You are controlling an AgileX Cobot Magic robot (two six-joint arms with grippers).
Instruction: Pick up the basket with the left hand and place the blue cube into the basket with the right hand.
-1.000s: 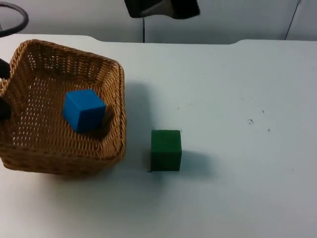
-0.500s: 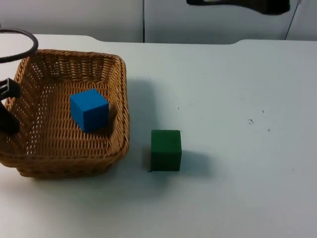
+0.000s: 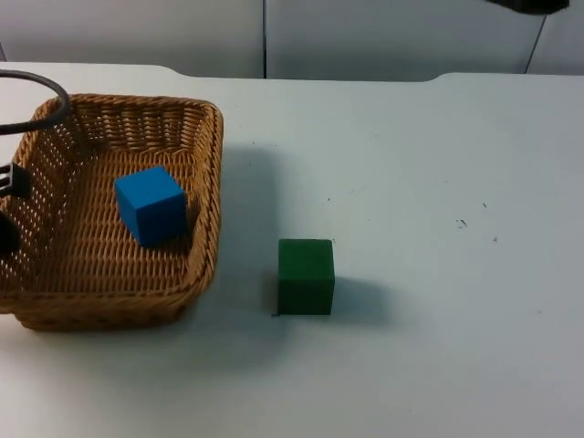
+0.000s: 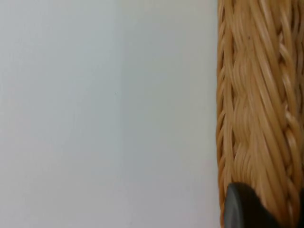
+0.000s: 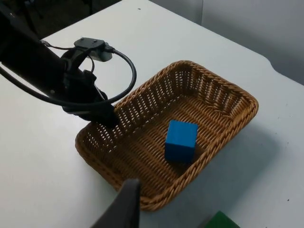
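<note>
Top view — basket (image 3: 109,219): wicker, held above the white surface (image 3: 438,182) at 9 o'clock of the scene, base down.
Top view — blue cube (image 3: 151,204): inside the basket, on its floor, toward the 3 o'clock wall.
Top view — left tool (image 3: 9,208): at the basket's 9 o'clock rim, one finger inside the wall, one outside, clamped on the rim. Cube lies at 3 o'clock of this tool, apart from it.
Top view — green cube (image 3: 306,276): on the surface, at 4 o'clock of the basket, near but not touching.
Left wrist view — basket rim (image 4: 256,114): woven band running along beside bare surface (image 4: 104,114); black fingertip (image 4: 244,209) pressed against the weave.
Right wrist view — left tool (image 5: 97,111): gripping the basket (image 5: 142,161) wall; blue cube (image 5: 181,140) sits inside, well apart from it.
Right wrist view — right tool: one black finger (image 5: 124,206) seen above the near rim, away from the cube; spread cannot be told.
Right wrist view — green cube (image 5: 222,221): just outside the basket.
</note>
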